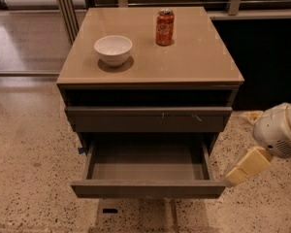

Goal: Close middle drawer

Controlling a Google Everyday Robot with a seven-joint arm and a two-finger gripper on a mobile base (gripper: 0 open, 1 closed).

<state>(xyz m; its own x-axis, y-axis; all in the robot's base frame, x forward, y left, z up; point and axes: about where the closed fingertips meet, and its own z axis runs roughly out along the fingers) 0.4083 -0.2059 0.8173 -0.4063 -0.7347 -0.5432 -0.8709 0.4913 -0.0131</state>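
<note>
Floor (29,178): pale speckled stone, spreading around and in front of the furniture

Cabinet (194,57): low drawer unit with a smooth tan top, seen from above and in front, a dark open slot running just under the top

Middle drawer (148,189): stands wide open at the bottom of the visible stack, its plain dark grey-brown front projecting well out from the cabinet body towards the camera, grey box interior bare

Upper drawer front (136,120): wider and taller, carrying a few pale scratch marks, set back above the open drawer

Robot arm (280,130): white rounded housing entering from the right edge, to the right of the cabinet

Gripper (246,168): beige, angled down and left from the arm, its tip just beside the right end of the middle drawer's front; contact cannot be told, but it is released, not clenched

Bowl (113,49): white, upright on the left half of the top

Cola can (165,27): red, upright towards the back of the top, well apart from the bowl
</note>
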